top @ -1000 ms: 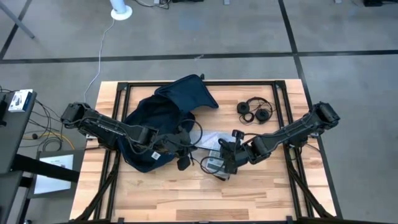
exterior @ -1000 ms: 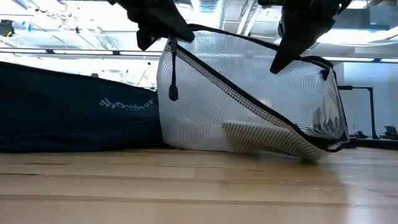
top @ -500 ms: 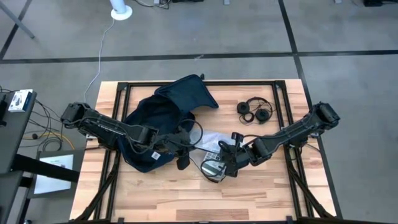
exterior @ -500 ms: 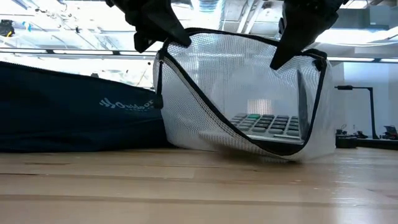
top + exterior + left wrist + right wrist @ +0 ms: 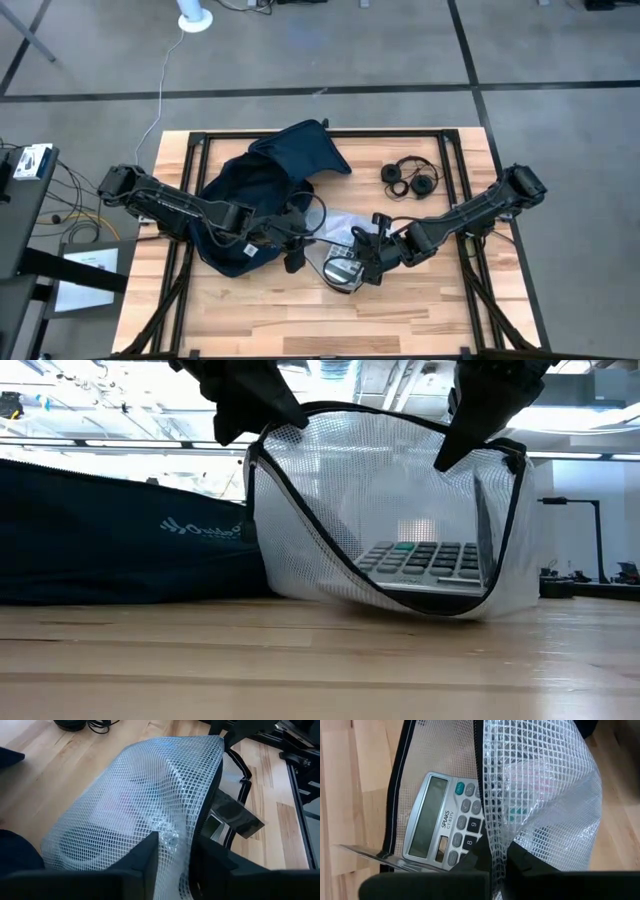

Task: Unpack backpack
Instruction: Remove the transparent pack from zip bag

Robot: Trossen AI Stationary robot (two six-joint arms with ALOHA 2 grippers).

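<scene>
A clear mesh pouch (image 5: 400,480) with a black zipper rim stands on the table in front of both arms, its mouth gaping toward the near edge. A grey calculator (image 5: 440,820) lies inside it, also seen low in the mouth (image 5: 420,557). My left gripper (image 5: 175,845) is opening and my right gripper (image 5: 495,855) is shut on the pouch's top, left and right of the mouth. The dark navy backpack (image 5: 265,185) lies slumped on the table's left half, behind and left of the pouch (image 5: 340,250). My left gripper is opening its two fingers around the pouch's mesh wall (image 5: 172,827), just beside the black zipper rim at the mouth's left top corner. The fingers slant down from the table's left. The pouch stands upright under them, its bottom (image 5: 400,600) on the table. My right gripper pinches the mesh wall (image 5: 492,837) between its two fingers, beside the zipper rim at the mouth's right top corner. The fingers (image 5: 470,440) slant steeply down from the table's right. The mesh bunches between them, and the mouth's lower lip sags to the table.
Black headphones (image 5: 410,178) lie at the far right of the table. Bare wood spreads along the near edge (image 5: 320,320) in front of the pouch. The table's black frame rails (image 5: 470,200) run along both sides.
The pouch's mouth has swung round toward the near edge and gaped wider: its lower zipper lip has sagged to the table, and the calculator inside has come into view. The hanging zipper pull has dropped out of sight. Both grippers have stayed where they were.
</scene>
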